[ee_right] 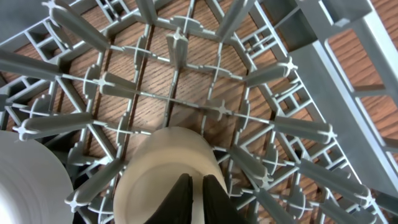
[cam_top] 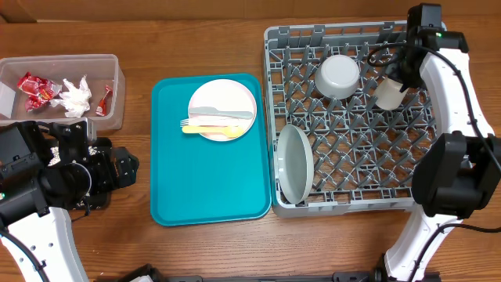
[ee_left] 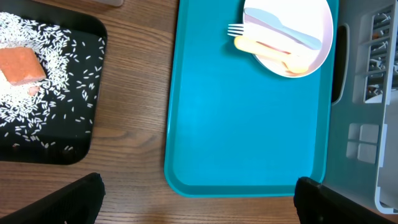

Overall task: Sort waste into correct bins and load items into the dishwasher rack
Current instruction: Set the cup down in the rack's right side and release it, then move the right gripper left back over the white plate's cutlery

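My right gripper [ee_right: 198,186] is shut on the wall of the small white cup [ee_right: 165,168] and holds it over the pegs at the back right of the grey dishwasher rack [cam_top: 344,204]. The cup [cam_top: 389,94] hangs next to the white bowl [cam_top: 338,75]. A round grey plate [cam_top: 295,163] stands on edge at the rack's front left. My left gripper [ee_left: 199,199] is open and empty over the bare table. The shallow black tray [ee_left: 93,37] holds rice grains [ee_left: 56,56] and an orange cube [ee_left: 22,64]. The pale plate [cam_top: 222,110] carries yellow and white cutlery [cam_top: 211,125].
The teal tray [cam_top: 207,188] lies between my left arm and the rack, with the pale plate at its far end. The clear tub [cam_top: 117,86] at the back left holds red wrappers [cam_top: 35,90] and a white napkin [cam_top: 76,98]. My left arm covers most of the black tray in the overhead view.
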